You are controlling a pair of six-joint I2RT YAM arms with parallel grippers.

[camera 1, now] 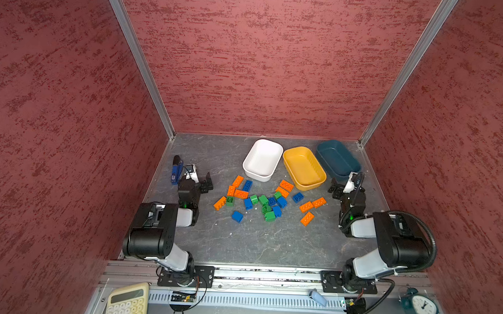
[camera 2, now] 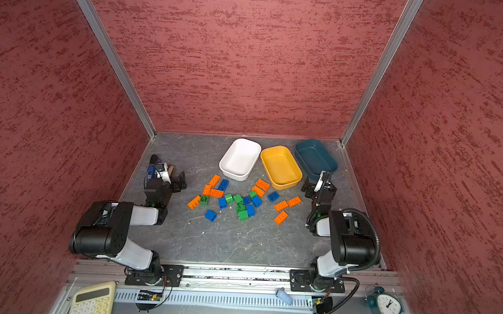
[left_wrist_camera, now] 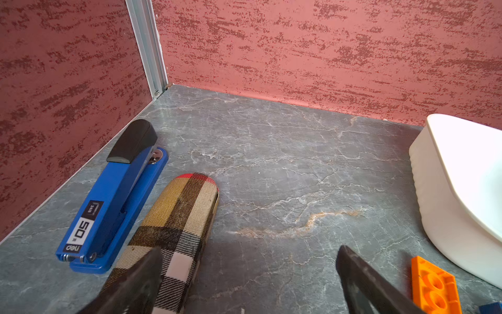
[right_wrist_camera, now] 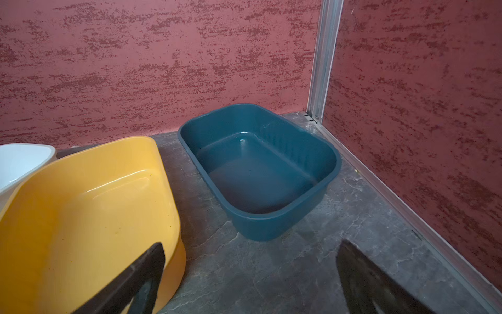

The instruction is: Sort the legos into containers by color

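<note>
STATE: my left gripper and right gripper both spread wide, nothing held, flanking the pile to split reach | LEGOS: legos loose at centre of table, none sorted | CONTAINERS: white tub, yellow tub, teal tub empty, just behind pile, likely for short drops | STEP: first pick pending

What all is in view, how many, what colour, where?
Orange bricks: about nine, orange, loose on the table.
Blue bricks: about seven, blue, same scatter.
Green bricks: about six, green, same scatter.
Tubs: three, white, yellow, teal, empty, at back.
Stapler: one, blue and black, far left.
Case: one, tan plaid, beside stapler.
Calculator: one, cream, front left.
Clock: one, teal, front right.
Left gripper: black, open, left of bricks.
Right gripper: black, open, right of bricks.
</note>
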